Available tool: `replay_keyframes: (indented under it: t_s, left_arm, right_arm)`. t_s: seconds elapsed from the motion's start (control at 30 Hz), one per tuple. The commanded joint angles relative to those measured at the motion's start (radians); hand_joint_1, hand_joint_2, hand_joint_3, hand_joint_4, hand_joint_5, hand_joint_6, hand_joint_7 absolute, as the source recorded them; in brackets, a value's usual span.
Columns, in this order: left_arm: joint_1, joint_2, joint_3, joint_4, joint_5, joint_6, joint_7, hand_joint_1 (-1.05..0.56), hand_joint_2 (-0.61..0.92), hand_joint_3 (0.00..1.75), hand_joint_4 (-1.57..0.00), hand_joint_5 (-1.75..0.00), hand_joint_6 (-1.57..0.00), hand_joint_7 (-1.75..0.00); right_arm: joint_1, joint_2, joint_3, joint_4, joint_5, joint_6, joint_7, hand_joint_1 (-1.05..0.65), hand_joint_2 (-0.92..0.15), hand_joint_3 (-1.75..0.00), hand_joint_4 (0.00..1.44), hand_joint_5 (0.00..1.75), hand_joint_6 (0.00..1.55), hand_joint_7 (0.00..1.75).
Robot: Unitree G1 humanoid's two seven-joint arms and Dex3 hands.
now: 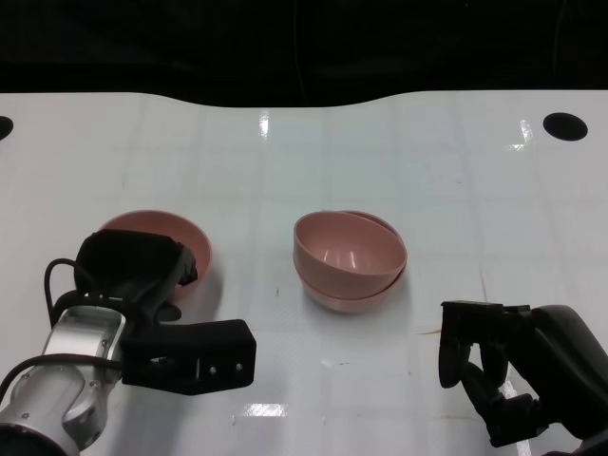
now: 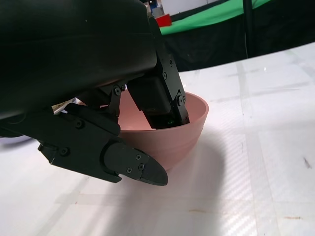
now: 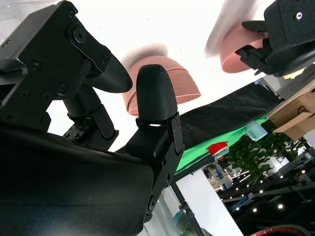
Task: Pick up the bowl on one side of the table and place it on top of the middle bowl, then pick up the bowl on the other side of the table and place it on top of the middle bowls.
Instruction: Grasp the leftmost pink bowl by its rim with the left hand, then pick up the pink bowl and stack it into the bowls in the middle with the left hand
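1. We see a white surface point(image 1: 285, 142) filling the head view, its far edge wavy against a dark background, with open room on every side of the bowls.
2. At the middle sits a pink stack point(image 1: 349, 261): one bowl is already nested in another, tilted a little, so we judge the first half of the task done.
3. On the left stands the remaining pink bowl point(image 1: 180, 231), upright on the surface and well apart from the stack, with a bare lane between them for carrying it across.
4. Our left robot hand point(image 1: 133, 271) is at this bowl's near rim. In the left wrist view, upper fingers point(image 2: 162, 98) reach inside the bowl while a lower finger lies outside against the wall, so we judge it is pinching the rim, ready to lift.
5. Our right robot hand point(image 1: 489, 366) hovers at the near right, away from the stack, holding nothing. Its fingers are closed and loosely bent, leaving the middle unobstructed.
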Motion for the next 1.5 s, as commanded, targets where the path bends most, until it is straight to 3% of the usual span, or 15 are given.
replay_keyframes:
  t_s: [0.03,0.1,0.17,0.2,0.23,0.33,0.47,0.63,0.8,0.97,1.07,1.1,1.2,1.23,1.5]
  left_arm:
    - [-0.021,0.011,-0.006,-0.058,0.003,0.04,-0.043,-0.33,0.92,0.19,-0.79,-1.75,-1.22,-0.05]
    - [-0.021,0.016,-0.006,-0.106,0.009,0.058,-0.064,-0.3,0.91,0.18,-0.8,-1.75,-1.26,-0.08]
    - [-0.019,0.023,-0.001,-0.142,0.007,0.066,-0.078,-0.28,0.92,0.14,-0.82,-1.75,-0.89,-0.94]
    - [-0.019,0.026,0.001,-0.156,0.006,0.069,-0.084,-0.27,0.92,0.14,-0.81,-1.75,-0.75,-1.23]
    - [-0.019,0.029,0.003,-0.168,0.005,0.073,-0.091,-0.27,0.92,0.14,-0.8,-1.75,-0.71,-1.23]
    - [-0.018,0.036,0.011,-0.203,0.001,0.077,-0.107,-0.27,0.92,0.12,-0.79,-1.75,-0.82,-0.93]
    - [-0.023,0.048,0.017,-0.243,0.006,0.08,-0.124,-0.28,0.92,0.12,-0.79,-1.75,-1.02,-0.36]
    - [-0.031,0.06,0.029,-0.278,0.006,0.073,-0.108,-0.26,0.91,0.09,-0.81,-1.75,-1.12,-0.3]
    - [-0.04,0.065,0.047,-0.294,-0.007,0.039,-0.077,-0.23,0.91,0.07,-0.85,-1.75,-0.85,-1.04]
    - [-0.054,0.059,0.05,-0.32,-0.007,0.004,-0.065,-0.25,0.89,0.06,-0.86,-1.75,-0.93,-0.9]
    - [-0.062,0.048,0.056,-0.329,-0.023,-0.035,-0.041,-0.27,0.78,0.44,-0.89,-1.75,-0.68,-1.61]
    - [-0.067,0.046,0.058,-0.33,-0.03,-0.052,-0.036,-0.27,0.75,0.51,-0.88,-1.75,-0.66,-1.65]
    - [-0.088,0.044,0.051,-0.327,-0.03,-0.091,-0.019,-0.29,0.63,0.75,-0.91,-1.75,-0.76,-1.45]
    - [-0.095,0.04,0.05,-0.324,-0.03,-0.099,-0.014,-0.29,0.61,0.8,-0.91,-1.75,-0.75,-1.5]
    - [-0.132,0.004,0.055,-0.318,-0.08,-0.174,-0.006,-0.28,0.56,0.94,-0.9,-1.75,-0.74,-1.59]
  right_arm:
    - [0.004,-0.003,-0.011,-0.013,0.007,0.004,-0.005,-0.05,-0.17,-1.6,0.96,1.75,0.82,1.62]
    - [0.004,-0.003,-0.011,-0.014,0.002,0.001,-0.009,-0.05,-0.16,-1.6,0.97,1.75,0.82,1.62]
    - [0.003,-0.003,-0.011,-0.012,0.0,0.0,-0.011,-0.05,-0.16,-1.6,0.97,1.75,0.82,1.62]
    - [0.002,-0.003,-0.01,-0.011,-0.001,0.001,-0.011,-0.05,-0.16,-1.6,0.97,1.75,0.82,1.62]
    - [0.001,-0.003,-0.01,-0.01,-0.001,0.0,-0.011,-0.05,-0.16,-1.6,0.97,1.75,0.82,1.62]
    - [0.001,-0.002,-0.009,-0.012,0.001,0.004,-0.008,-0.05,-0.16,-1.6,0.97,1.75,0.81,1.62]
    - [-0.008,-0.001,-0.008,0.003,0.004,-0.002,-0.011,-0.05,-0.16,-1.6,0.97,1.75,0.81,1.62]
    - [-0.013,0.002,-0.003,0.017,0.0,-0.003,-0.015,-0.05,-0.16,-1.6,0.97,1.75,0.81,1.62]
    - [-0.019,0.011,0.006,0.019,-0.013,0.004,-0.024,-0.06,-0.16,-1.61,0.96,1.75,0.81,1.61]
    - [-0.022,0.012,0.006,0.031,-0.012,-0.003,-0.027,-0.06,-0.16,-1.6,0.96,1.75,0.81,1.6]
    - [-0.022,0.009,0.004,0.032,-0.011,-0.008,-0.027,-0.06,-0.17,-1.6,0.96,1.75,0.81,1.6]
    - [-0.022,0.009,0.004,0.029,-0.011,-0.005,-0.025,-0.06,-0.17,-1.6,0.96,1.75,0.81,1.6]
    - [-0.021,0.009,0.003,0.024,-0.008,0.0,-0.02,-0.05,-0.18,-1.59,0.96,1.75,0.81,1.61]
    - [-0.021,0.008,0.003,0.024,-0.007,0.002,-0.017,-0.04,-0.18,-1.59,0.96,1.75,0.81,1.62]
    - [-0.007,-0.001,0.007,0.01,-0.008,0.002,-0.002,-0.05,-0.18,-1.59,0.94,1.75,0.8,1.61]
